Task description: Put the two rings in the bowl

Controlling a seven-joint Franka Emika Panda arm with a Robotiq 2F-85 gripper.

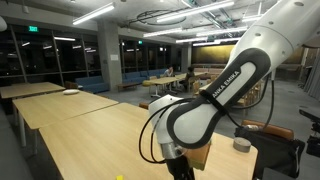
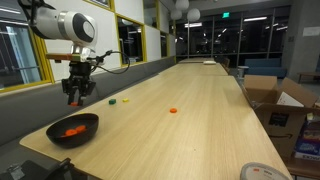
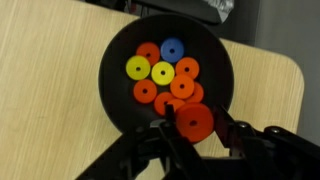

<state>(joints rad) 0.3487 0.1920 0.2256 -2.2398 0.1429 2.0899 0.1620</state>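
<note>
The long pale table (image 2: 200,110) runs away from the camera, and the bowl (image 2: 88,130) sits upright, mouth up, near its close end. The arm (image 2: 65,25) reaches in from the upper left and hangs over that spot. In an exterior view the arm (image 1: 215,95) fills the middle of the picture, blocks the bowl, and runs off the bottom edge, so the tool does not show there.

From the wrist the bowl (image 3: 215,60) looks dark and round. Its lower rim is covered by the tool (image 3: 195,128). A pile (image 3: 160,75) of flat rings lies inside: mostly orange, two yellow, one blue.

The tool (image 2: 78,97) hovers just above the bowl, slightly beyond it, not touching it. It is small and dark in that view, and the jaws can be seen there, closed on a ring. In the wrist view the jaws stand narrowly apart, closed on the held ring (image 3: 193,120). This is an orange disc lying level, flat face up; being round, it has no long axis. Its hole can be made out, and the blurred fingers merge with the dark bowl.

Farther along the table an orange ring (image 2: 172,110) lies flat, well apart from the bowl. A yellow ring (image 2: 126,100) lies nearer, just beside a green piece (image 2: 113,102).
</note>
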